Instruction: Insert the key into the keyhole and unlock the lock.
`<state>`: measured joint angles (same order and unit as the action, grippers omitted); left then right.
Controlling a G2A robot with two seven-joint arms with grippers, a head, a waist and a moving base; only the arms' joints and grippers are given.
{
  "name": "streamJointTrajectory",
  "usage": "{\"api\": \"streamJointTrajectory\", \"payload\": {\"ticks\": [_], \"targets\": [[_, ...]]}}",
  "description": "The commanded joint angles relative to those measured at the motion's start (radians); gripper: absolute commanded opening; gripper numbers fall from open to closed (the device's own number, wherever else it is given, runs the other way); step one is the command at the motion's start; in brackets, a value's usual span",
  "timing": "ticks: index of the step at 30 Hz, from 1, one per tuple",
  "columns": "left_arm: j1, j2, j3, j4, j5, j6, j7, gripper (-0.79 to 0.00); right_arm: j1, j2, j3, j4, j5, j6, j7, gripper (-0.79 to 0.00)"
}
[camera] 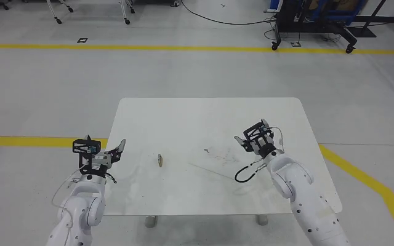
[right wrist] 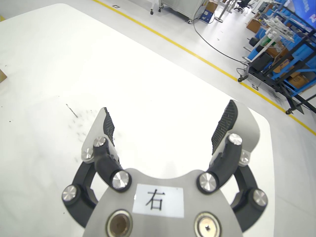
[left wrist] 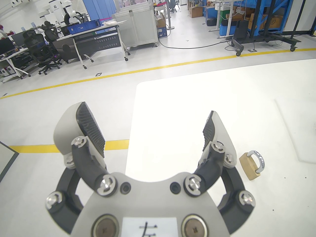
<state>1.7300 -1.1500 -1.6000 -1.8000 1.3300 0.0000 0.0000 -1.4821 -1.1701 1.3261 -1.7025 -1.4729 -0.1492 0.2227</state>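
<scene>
A small brass padlock [camera: 159, 160] with a silver shackle stands upright on the white table [camera: 209, 117], left of centre. In the left wrist view the padlock [left wrist: 251, 165] rests just beside my left gripper [left wrist: 147, 114], which is open and holds nothing. That left gripper [camera: 104, 146] hovers at the table's left edge, one finger over the floor. My right gripper [camera: 251, 131] is over the right part of the table, well apart from the padlock. It is seen open and holding nothing in its own view [right wrist: 167, 109].
Dark scuff marks [right wrist: 76, 122] spot the table [right wrist: 153, 75] near the right gripper; they also show in the top view [camera: 215, 154]. A faint clear mat [left wrist: 296, 129] covers the table's middle. Yellow floor tape [camera: 49, 141] and wheeled racks [camera: 320, 18] surround the table.
</scene>
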Motion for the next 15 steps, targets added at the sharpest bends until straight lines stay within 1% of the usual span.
{"api": "streamJointTrajectory", "payload": {"ticks": [1,8,9,12,15], "targets": [[0.000,0.000,0.000,0.000,0.000,0.000,0.000,0.000,-0.005,0.000,0.004,-0.003,0.000,0.002,-0.002,0.000],[0.000,0.000,0.000,0.000,0.000,0.000,0.000,0.000,0.003,0.000,-0.003,0.009,-0.014,-0.007,0.012,0.000],[0.000,0.000,0.000,0.000,0.000,0.000,0.000,0.000,0.026,-0.001,-0.025,0.025,-0.033,-0.032,0.035,0.000],[0.000,0.000,0.000,0.000,0.000,0.000,0.000,0.000,0.143,-0.011,-0.115,0.138,-0.035,-0.181,0.063,0.000],[0.000,0.000,0.000,0.000,0.000,0.000,0.000,0.000,0.259,-0.025,-0.207,0.256,-0.067,-0.309,0.051,0.000]]}}
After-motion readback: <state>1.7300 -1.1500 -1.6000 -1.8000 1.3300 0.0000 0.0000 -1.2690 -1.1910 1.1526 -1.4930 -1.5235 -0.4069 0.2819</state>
